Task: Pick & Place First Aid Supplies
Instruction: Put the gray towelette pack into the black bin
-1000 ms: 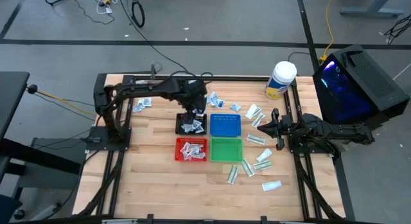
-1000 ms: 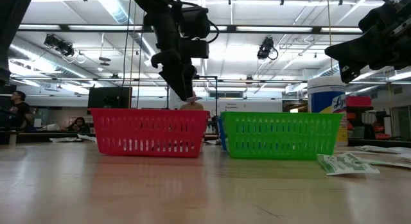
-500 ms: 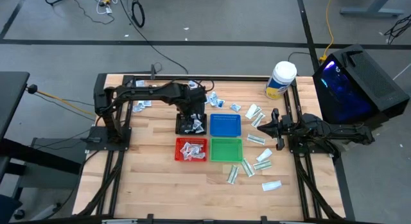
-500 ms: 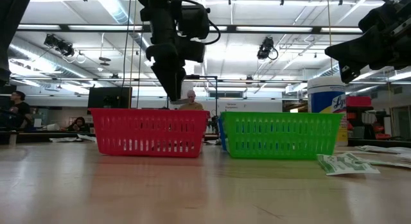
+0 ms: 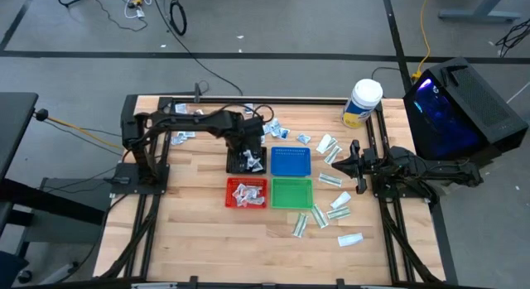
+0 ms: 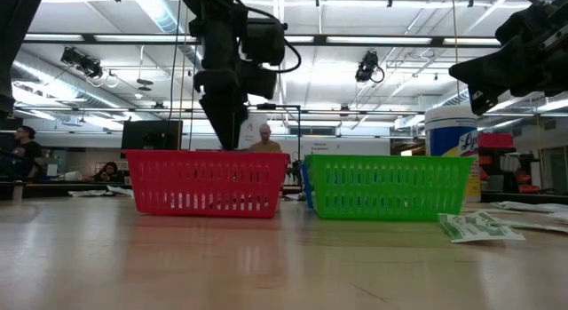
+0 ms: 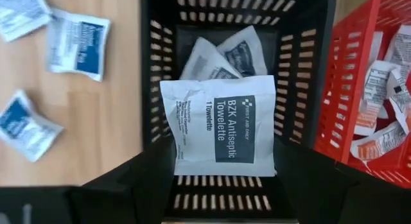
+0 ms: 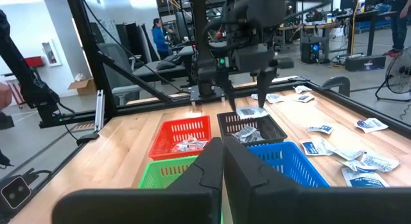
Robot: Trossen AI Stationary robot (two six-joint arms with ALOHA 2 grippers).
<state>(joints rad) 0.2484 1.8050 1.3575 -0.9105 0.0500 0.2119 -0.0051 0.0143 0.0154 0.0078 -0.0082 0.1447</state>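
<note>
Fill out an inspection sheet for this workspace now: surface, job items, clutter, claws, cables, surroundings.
Surface: wooden table, bare at the front.
Job items: BZK towelette packet over the black tray, which already holds packets; red tray holds packets; blue tray and green tray look empty; loose packets lie right of the trays.
Clutter: white jar at the back right corner.
Claws: left claw holds the towelette packet over the black tray; right claw shut, waiting at the right edge.
Cables: on the floor behind the table.
Surroundings: people in the room beyond.
</note>
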